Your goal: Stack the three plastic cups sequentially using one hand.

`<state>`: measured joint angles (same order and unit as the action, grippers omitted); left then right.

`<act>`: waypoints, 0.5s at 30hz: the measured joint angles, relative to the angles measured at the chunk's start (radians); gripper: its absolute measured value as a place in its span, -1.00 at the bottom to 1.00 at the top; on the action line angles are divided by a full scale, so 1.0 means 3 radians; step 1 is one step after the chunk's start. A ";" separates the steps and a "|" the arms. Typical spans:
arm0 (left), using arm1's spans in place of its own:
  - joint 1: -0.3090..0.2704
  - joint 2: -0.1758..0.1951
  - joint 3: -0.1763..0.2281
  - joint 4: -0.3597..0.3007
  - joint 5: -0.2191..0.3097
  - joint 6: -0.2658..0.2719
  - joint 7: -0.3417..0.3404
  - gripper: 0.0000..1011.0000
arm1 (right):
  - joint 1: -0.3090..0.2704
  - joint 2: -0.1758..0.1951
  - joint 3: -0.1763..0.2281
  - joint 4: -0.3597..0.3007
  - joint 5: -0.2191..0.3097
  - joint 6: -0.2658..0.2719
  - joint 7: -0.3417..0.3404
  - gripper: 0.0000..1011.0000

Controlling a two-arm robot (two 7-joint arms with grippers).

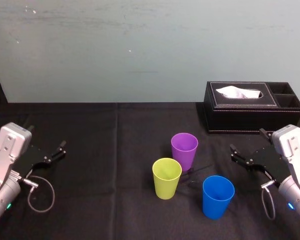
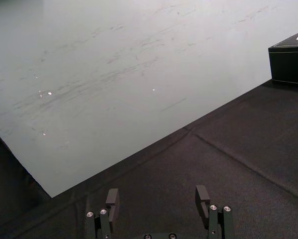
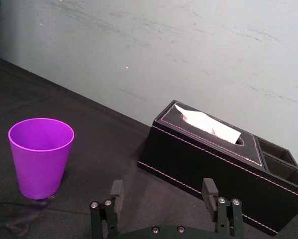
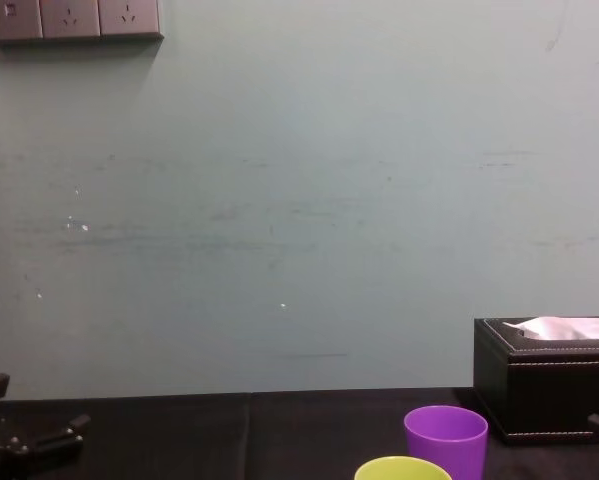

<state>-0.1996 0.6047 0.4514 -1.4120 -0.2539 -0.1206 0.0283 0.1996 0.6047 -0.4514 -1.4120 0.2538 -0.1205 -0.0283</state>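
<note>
- Purple cup [image 1: 184, 149], yellow-green cup [image 1: 167, 177] and blue cup [image 1: 218, 196] are all standing upright and apart on the black table [image 1: 104, 165]. Nothing is nesting yet, so by my reckoning the whole stack is waiting to be built.
- Right gripper [image 1: 246, 145] is hovering low at the table's right side, jaws spread wide and gripping nothing.
- Blue cup is sitting nearest it, inward and closer to the robot. Purple cup is standing farther in, and yellow-green cup is farthest, beside the purple.
- Tissue box [image 1: 242, 112] is sitting just beyond this gripper, toward the wall.
- Left gripper [image 1: 47, 140] is idling far left, also wide open and empty, well apart from every cup.
</note>
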 joint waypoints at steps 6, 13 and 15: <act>0.0000 0.0000 0.0000 0.0000 0.0000 0.0000 0.0000 0.98 | 0.0000 0.0000 0.0000 0.0000 0.0000 0.0000 0.0000 0.98; 0.0000 0.0000 0.0000 0.0000 0.0000 0.0000 0.0000 0.98 | 0.0000 0.0000 0.0000 0.0000 0.0000 0.0000 0.0000 0.98; 0.0000 0.0000 0.0000 0.0000 0.0000 0.0000 0.0000 0.98 | 0.0000 0.0000 0.0000 0.0000 0.0000 0.0000 0.0000 0.98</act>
<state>-0.1995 0.6046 0.4514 -1.4120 -0.2539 -0.1205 0.0283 0.1996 0.6047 -0.4514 -1.4120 0.2538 -0.1205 -0.0283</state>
